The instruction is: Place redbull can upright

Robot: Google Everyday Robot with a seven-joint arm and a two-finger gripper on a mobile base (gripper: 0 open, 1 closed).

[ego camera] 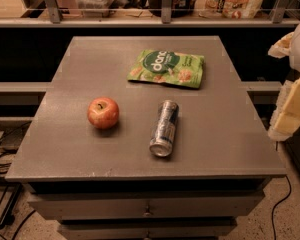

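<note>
The redbull can [164, 128] lies on its side on the grey table top [70, 149], right of centre. Its silver top faces the front edge and its length runs away from me. My gripper [291, 106] is a white and cream shape at the right edge of the view. It hangs beyond the table's right side, well apart from the can, and holds nothing that I can see.
A red apple [103, 112] stands left of the can. A green snack bag [166, 68] lies flat behind the can. A shelf with packaged goods [235, 1] runs along the back. Drawers [147, 206] sit under the table top. Cables [0, 159] lie on the floor at the left.
</note>
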